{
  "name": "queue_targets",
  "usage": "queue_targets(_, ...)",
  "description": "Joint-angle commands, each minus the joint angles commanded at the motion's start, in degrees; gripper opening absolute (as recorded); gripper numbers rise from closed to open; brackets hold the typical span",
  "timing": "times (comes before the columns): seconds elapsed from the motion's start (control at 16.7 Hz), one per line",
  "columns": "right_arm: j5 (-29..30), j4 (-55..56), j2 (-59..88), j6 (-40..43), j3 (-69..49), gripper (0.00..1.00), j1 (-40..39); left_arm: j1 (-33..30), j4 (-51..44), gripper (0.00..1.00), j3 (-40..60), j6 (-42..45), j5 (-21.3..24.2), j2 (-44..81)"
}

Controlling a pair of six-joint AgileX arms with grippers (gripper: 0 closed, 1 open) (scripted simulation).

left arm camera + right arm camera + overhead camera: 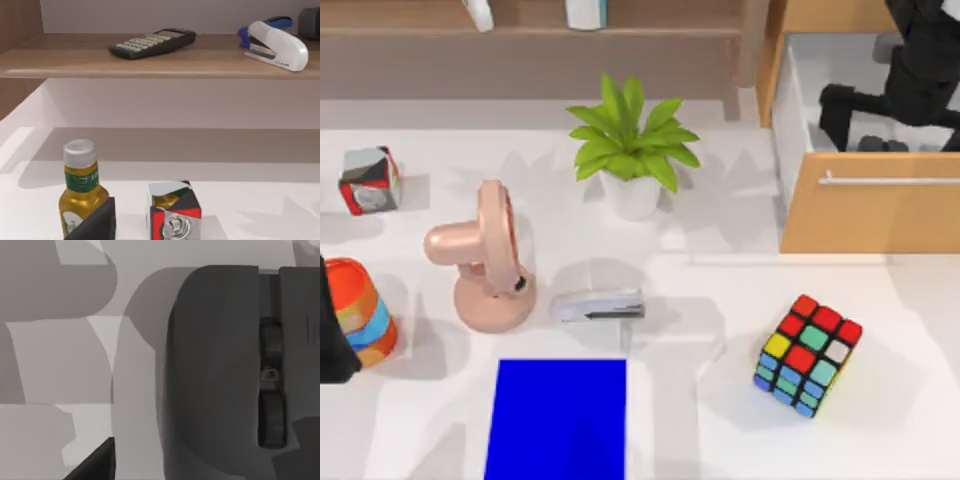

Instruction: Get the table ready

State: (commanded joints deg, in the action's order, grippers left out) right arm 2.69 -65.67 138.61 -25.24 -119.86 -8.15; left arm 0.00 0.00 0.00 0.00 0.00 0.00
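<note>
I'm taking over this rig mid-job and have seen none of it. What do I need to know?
Left arm: parked at the left edge of the table.
Right arm: reaching into the open drawer, close over a dark mouse.
On the table: blue mat, stapler, fan, plant, cube.
Done: drawer open.
Left: the mouse is not yet out. The mat is bare, so it probably goes there.

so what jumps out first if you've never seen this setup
Probably the bright blue mat at the near edge of the white table, with the multicoloured puzzle cube to its right. Next, the green potted plant at the middle back, and the pink desk fan left of centre beside a grey stapler.
</note>
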Motion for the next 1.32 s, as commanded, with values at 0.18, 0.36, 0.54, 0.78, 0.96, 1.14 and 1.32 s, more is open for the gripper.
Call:
queue_targets(0.18,0.1,0.6,0.2,-0.1,0.4,1.0,-0.1,0.0,0.0,1.0,0.0,0.0,0.0,0.0)
queue_targets(0.36,0.2,1.6,0.8,-0.1,0.5,1.0,-0.1,0.0,0.0,1.0,0.0,0.0,0.0,0.0)
queue_targets(0.54,0.1,3.0,2.3,-0.1,0.5,1.0,-0.1,0.0,0.0,1.0,0.0,0.0,0.0,0.0)
queue_targets(0.78,0.0,3.1,2.6,-0.1,0.6,1.0,-0.1,0.0,0.0,1.0,0.0,0.0,0.0,0.0)
queue_targets(0.96,0.0,3.1,2.6,-0.1,0.6,0.85,-0.1,0.0,0.0,1.0,0.0,0.0,0.0,0.0)
queue_targets(1.14,0.0,3.1,2.6,-0.1,0.6,0.62,-0.1,0.0,0.0,1.0,0.0,0.0,0.0,0.0)
queue_targets(1.32,0.0,3.1,2.6,-0.1,0.6,0.4,-0.1,0.0,0.0,1.0,0.0,0.0,0.0,0.0)
